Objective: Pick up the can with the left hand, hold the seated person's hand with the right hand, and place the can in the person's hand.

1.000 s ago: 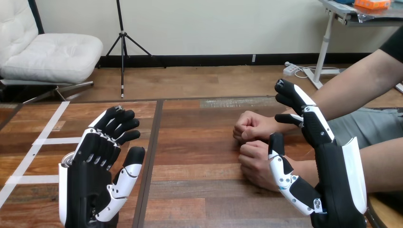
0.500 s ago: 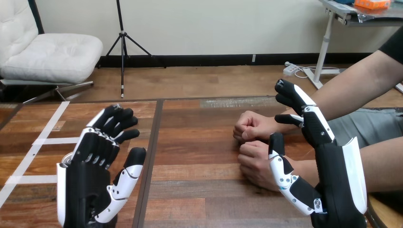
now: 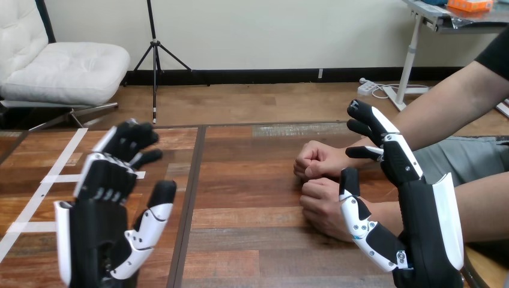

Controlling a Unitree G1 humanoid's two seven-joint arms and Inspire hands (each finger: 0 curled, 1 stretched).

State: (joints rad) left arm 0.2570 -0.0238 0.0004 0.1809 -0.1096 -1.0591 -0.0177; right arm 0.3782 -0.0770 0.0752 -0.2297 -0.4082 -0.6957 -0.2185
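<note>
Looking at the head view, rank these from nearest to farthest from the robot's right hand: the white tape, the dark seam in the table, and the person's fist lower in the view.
1. The person's lower fist, right beside the thumb of the right hand.
2. The dark seam, running up the table's middle.
3. The white tape, on the table's far left.
</note>
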